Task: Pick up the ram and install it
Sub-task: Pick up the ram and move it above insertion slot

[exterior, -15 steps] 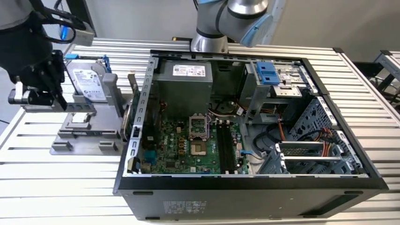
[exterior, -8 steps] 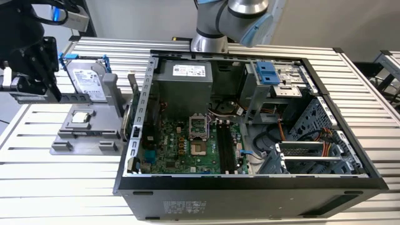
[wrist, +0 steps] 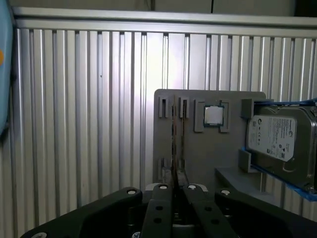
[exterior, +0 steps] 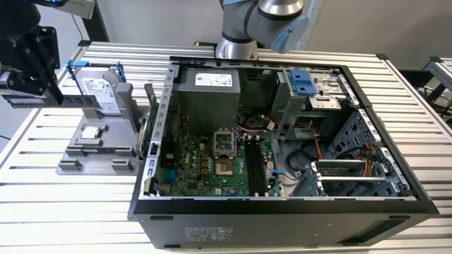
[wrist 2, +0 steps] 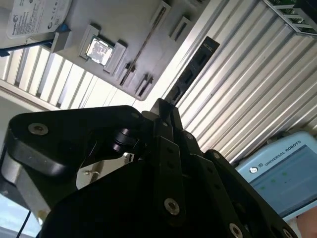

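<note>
In the exterior view my black gripper hangs at the far left, above the grey holder, and it is shut on the ram. The ram is a thin dark stick held level and lengthwise. In the second wrist view the ram sticks out beyond the gripper over the ribbed table. In the first wrist view the ram is edge-on, a thin line rising from the gripper over the holder's narrow slots. The open computer case lies to the exterior view's right, with long dark memory slots on its green board.
The grey holder also carries a silver hard drive with a blue bracket and a small square silver chip. The arm's base stands behind the case. The ribbed metal table runs around both. A tablet with a lit screen lies near the table.
</note>
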### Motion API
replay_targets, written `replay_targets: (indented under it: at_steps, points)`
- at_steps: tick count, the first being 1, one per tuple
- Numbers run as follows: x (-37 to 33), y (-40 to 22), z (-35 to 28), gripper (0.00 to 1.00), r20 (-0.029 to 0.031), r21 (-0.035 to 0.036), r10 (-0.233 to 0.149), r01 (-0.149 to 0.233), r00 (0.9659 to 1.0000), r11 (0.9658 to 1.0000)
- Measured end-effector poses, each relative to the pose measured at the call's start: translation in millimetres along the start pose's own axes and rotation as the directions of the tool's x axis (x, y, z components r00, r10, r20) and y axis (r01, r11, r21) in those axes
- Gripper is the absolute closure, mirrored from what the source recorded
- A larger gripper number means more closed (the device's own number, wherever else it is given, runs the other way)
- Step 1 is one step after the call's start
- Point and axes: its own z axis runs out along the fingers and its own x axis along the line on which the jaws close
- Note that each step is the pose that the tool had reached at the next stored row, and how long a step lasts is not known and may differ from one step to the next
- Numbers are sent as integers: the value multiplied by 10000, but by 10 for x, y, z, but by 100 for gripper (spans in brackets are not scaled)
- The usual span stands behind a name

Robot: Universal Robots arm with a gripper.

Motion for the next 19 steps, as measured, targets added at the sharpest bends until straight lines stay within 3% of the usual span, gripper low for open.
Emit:
replay_targets:
  at_steps: [7,15,19]
  points:
    - [0,-17,-30,100,3,-4,-3,3,10000,10000]
    - [0,-237,-36,100,5,-140,5,-5,10000,9999]
    - [1,-298,-38,100,6,-157,54,-54,10000,9999]
